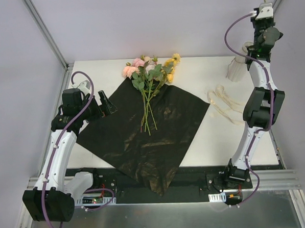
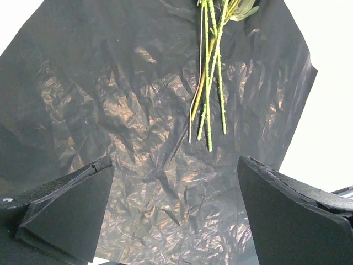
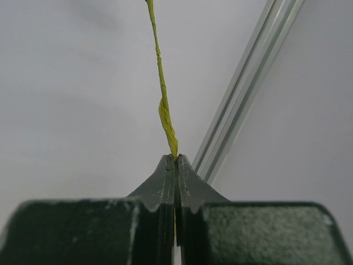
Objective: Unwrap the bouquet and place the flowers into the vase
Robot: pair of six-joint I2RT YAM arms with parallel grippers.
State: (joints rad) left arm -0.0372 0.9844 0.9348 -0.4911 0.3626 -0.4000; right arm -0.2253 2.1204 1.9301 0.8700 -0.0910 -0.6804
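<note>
The bouquet lies unwrapped: the black sheet [image 1: 138, 140] is spread flat, and the flowers [image 1: 149, 73] rest on its far part with their pink, peach and yellow heads at the table's far edge. Their green stems [image 2: 209, 94] show in the left wrist view over the sheet [image 2: 110, 99]. My left gripper [image 1: 107, 103] [image 2: 174, 161] hovers open over the sheet's left corner, holding nothing. My right gripper [image 1: 263, 8] [image 3: 176, 159] is raised high at the far right, shut on one thin green stem [image 3: 162, 105] that points upward; its head is out of view. The white vase [image 1: 236, 69] stands below, partly behind the right arm.
A cream ribbon [image 1: 224, 104] lies loose on the white table [image 1: 215, 136] right of the sheet. Metal frame posts [image 1: 46, 32] run up at both far corners, one [image 3: 248, 83] close behind the right gripper.
</note>
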